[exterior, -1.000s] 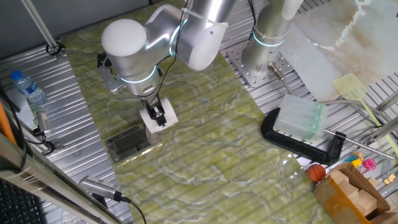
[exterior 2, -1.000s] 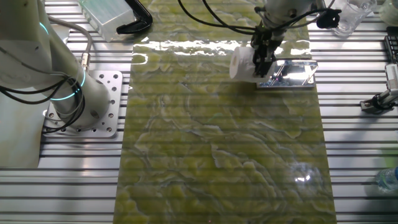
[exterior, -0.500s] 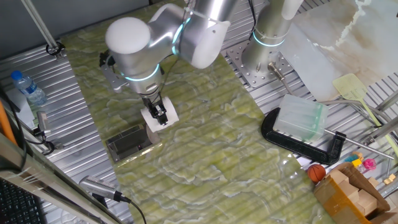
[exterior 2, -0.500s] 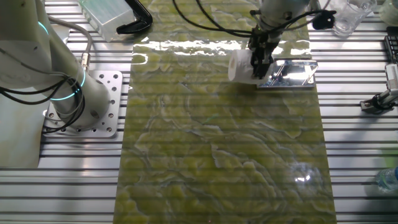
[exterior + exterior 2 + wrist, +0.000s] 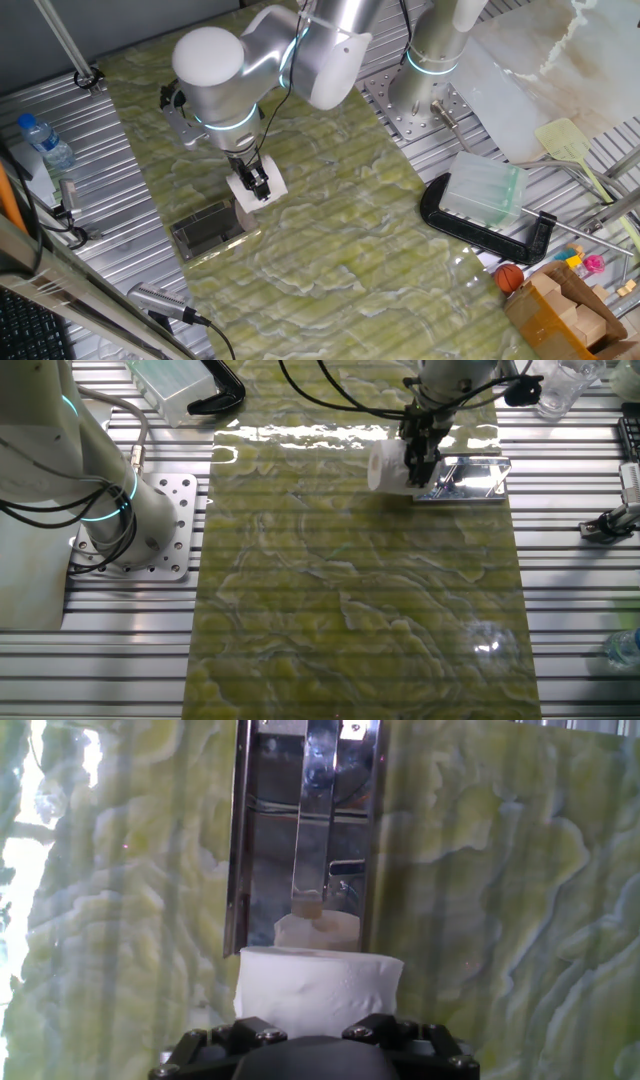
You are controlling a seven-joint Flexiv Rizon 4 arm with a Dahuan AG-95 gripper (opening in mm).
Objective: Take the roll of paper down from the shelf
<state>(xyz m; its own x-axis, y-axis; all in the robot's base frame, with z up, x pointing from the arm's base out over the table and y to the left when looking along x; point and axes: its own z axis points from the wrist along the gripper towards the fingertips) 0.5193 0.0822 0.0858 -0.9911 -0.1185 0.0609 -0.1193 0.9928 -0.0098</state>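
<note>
The white roll of paper (image 5: 260,189) is held in my gripper (image 5: 256,185), which is shut on it. It hangs beside the shelf (image 5: 208,229), off its top. In the other fixed view the roll (image 5: 386,465) sits just left of the shiny shelf (image 5: 470,479) with my gripper (image 5: 416,460) around it. In the hand view the roll (image 5: 318,988) fills the bottom centre, and the shelf's dark reflective top (image 5: 300,830) lies beyond it, showing the roll's reflection. My fingertips are hidden behind the roll.
A green marbled mat (image 5: 330,230) covers the table. A black clamp (image 5: 480,228) and a clear ribbed box (image 5: 484,190) lie to the right. A second robot base (image 5: 130,525) stands at the back, to the right of my arm. A water bottle (image 5: 45,140) lies at the left edge.
The arm and the held roll shifted slightly away from the shelf over the mat; in the last half second almost nothing moved.
</note>
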